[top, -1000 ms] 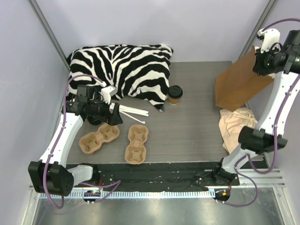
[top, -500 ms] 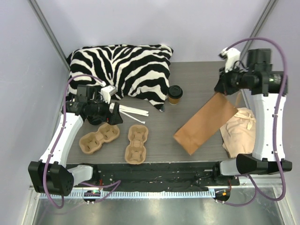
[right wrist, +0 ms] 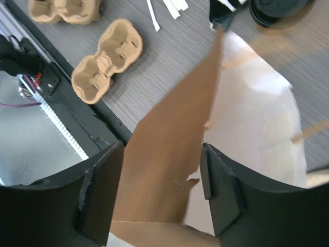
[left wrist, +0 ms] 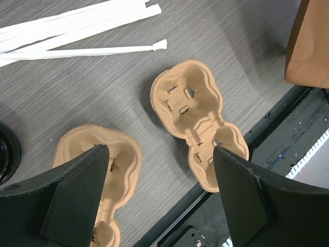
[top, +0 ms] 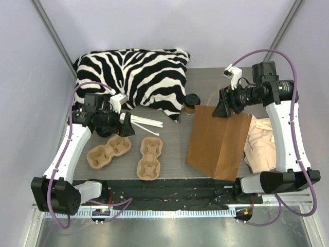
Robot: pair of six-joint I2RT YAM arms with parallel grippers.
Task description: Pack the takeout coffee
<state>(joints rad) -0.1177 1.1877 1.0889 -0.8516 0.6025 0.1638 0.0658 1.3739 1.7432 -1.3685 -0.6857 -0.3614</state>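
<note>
The takeout coffee (top: 192,103), a brown cup with a black lid (right wrist: 280,10), stands upright next to the zebra pillow's front corner. Just right of it a brown paper bag (top: 216,144) slopes down toward the front edge. Its upper edge (right wrist: 175,128) sits between the spread fingers of my right gripper (top: 222,108) (right wrist: 163,154), which stands open with no pinch on the paper. My left gripper (top: 126,126) (left wrist: 159,154) hangs open above two pulp cup carriers (left wrist: 193,118) (left wrist: 103,170), holding nothing.
A zebra pillow (top: 133,77) fills the back left. White paper-wrapped straws (top: 146,122) lie in front of it. The carriers (top: 108,150) (top: 150,157) rest near the front left. A beige cloth (top: 262,144) is bunched at the right edge. A black round rim (left wrist: 7,149) shows under the left arm.
The right arm swung the paper bag from the far right corner to the middle beside the coffee, and its jaws have opened. The left arm has not moved.
</note>
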